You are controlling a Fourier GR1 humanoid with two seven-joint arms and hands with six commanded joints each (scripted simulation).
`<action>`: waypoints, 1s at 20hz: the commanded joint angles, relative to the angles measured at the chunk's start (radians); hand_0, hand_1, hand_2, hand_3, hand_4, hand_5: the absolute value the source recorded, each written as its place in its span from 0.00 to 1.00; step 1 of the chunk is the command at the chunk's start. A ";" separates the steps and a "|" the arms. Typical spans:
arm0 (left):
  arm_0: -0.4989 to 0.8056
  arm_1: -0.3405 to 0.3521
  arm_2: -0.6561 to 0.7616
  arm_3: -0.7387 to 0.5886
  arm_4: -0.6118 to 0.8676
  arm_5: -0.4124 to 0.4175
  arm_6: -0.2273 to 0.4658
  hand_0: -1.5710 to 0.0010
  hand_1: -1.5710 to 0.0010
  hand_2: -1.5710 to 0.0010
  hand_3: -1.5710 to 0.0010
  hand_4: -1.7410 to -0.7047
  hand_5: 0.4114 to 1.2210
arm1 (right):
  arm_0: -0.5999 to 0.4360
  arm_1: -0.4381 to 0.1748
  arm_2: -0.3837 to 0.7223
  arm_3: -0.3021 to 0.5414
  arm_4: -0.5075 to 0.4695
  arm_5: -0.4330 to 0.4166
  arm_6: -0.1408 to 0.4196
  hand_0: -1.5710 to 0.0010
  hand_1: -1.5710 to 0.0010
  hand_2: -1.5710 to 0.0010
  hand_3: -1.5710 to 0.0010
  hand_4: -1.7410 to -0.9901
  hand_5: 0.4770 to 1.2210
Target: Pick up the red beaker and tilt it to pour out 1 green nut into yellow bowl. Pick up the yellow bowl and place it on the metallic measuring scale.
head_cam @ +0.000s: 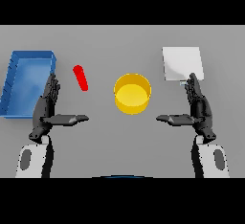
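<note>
Nothing's grabbed yet: left hand (48, 107) and right hand (198, 107) both hover open, fingers straight, thumbs pointing inward. The red beaker (81, 78) is thin and upright, just beside the left hand, so a sloppy grasp could knock it over or dump extra nuts. The yellow bowl (132, 94) sits mid-table, the metallic measuring scale (182, 63) far right. The blue bin (27, 82) crowds the left side.

A slim red beaker (81, 78) stands upright left of the round yellow bowl (132, 94); the pale metallic scale (182, 63) sits far right.
</note>
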 commanded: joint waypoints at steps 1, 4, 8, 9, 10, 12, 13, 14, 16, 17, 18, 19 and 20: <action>0.001 -0.001 -0.001 -0.001 0.000 0.001 -0.001 1.00 1.00 1.00 1.00 0.52 0.33 | 0.000 -0.001 -0.001 0.000 -0.001 0.000 0.000 1.00 1.00 1.00 1.00 0.75 0.13; 0.008 -0.004 -0.006 -0.006 -0.003 0.001 -0.003 1.00 1.00 1.00 1.00 0.52 0.33 | -0.002 -0.005 -0.005 0.002 -0.004 0.002 0.000 1.00 1.00 1.00 1.00 0.75 0.13; 0.060 0.024 -0.065 -0.070 -0.071 -0.014 -0.025 1.00 1.00 1.00 1.00 0.52 0.33 | 0.031 -0.074 0.037 -0.037 0.112 -0.011 -0.044 1.00 1.00 1.00 1.00 0.75 0.13; 0.067 0.039 -0.076 -0.090 -0.087 -0.019 -0.017 1.00 1.00 1.00 1.00 0.52 0.33 | 0.045 -0.087 0.050 -0.051 0.131 -0.005 -0.056 1.00 1.00 1.00 1.00 0.74 0.13; 0.070 0.049 -0.080 -0.102 -0.095 -0.021 -0.001 1.00 1.00 1.00 1.00 0.52 0.32 | 0.043 -0.086 0.065 -0.065 0.147 -0.006 -0.047 1.00 1.00 1.00 1.00 0.73 0.14; 0.095 0.052 -0.098 -0.144 -0.098 -0.030 0.005 1.00 1.00 1.00 1.00 0.52 0.32 | 0.063 -0.091 0.075 -0.077 0.163 -0.005 -0.050 1.00 1.00 1.00 1.00 0.73 0.14; 0.085 0.055 -0.094 -0.130 -0.105 -0.025 0.026 1.00 1.00 1.00 1.00 0.53 0.31 | 0.060 -0.096 0.067 -0.078 0.153 -0.002 -0.047 1.00 1.00 1.00 1.00 0.73 0.14; 0.086 0.057 -0.098 -0.134 -0.110 -0.025 0.030 1.00 1.00 1.00 1.00 0.54 0.31 | 0.050 -0.098 0.059 -0.075 0.137 0.005 -0.043 1.00 1.00 1.00 1.00 0.71 0.14; 0.088 0.053 -0.108 -0.138 -0.120 -0.023 0.043 1.00 1.00 1.00 1.00 0.55 0.30 | 0.061 -0.092 0.061 -0.083 0.108 0.030 -0.059 1.00 1.00 1.00 1.00 0.66 0.16; 0.082 0.050 -0.108 -0.130 -0.121 -0.022 0.043 1.00 1.00 1.00 1.00 0.55 0.30 | 0.063 -0.098 0.056 -0.091 0.094 0.040 -0.065 1.00 1.00 1.00 1.00 0.64 0.17; 0.075 0.046 -0.106 -0.113 -0.122 -0.019 0.047 1.00 1.00 1.00 1.00 0.54 0.30 | 0.058 -0.097 0.056 -0.093 0.093 0.039 -0.061 1.00 1.00 1.00 1.00 0.62 0.18; 0.068 0.042 -0.110 -0.097 -0.129 -0.019 0.052 1.00 1.00 1.00 1.00 0.54 0.30 | 0.050 -0.102 0.051 -0.087 0.086 0.046 -0.059 1.00 1.00 1.00 1.00 0.61 0.19; 0.052 0.040 -0.106 -0.073 -0.130 -0.018 0.052 1.00 1.00 1.00 1.00 0.53 0.30 | 0.055 -0.103 0.051 -0.087 0.080 0.052 -0.066 1.00 1.00 1.00 1.00 0.60 0.19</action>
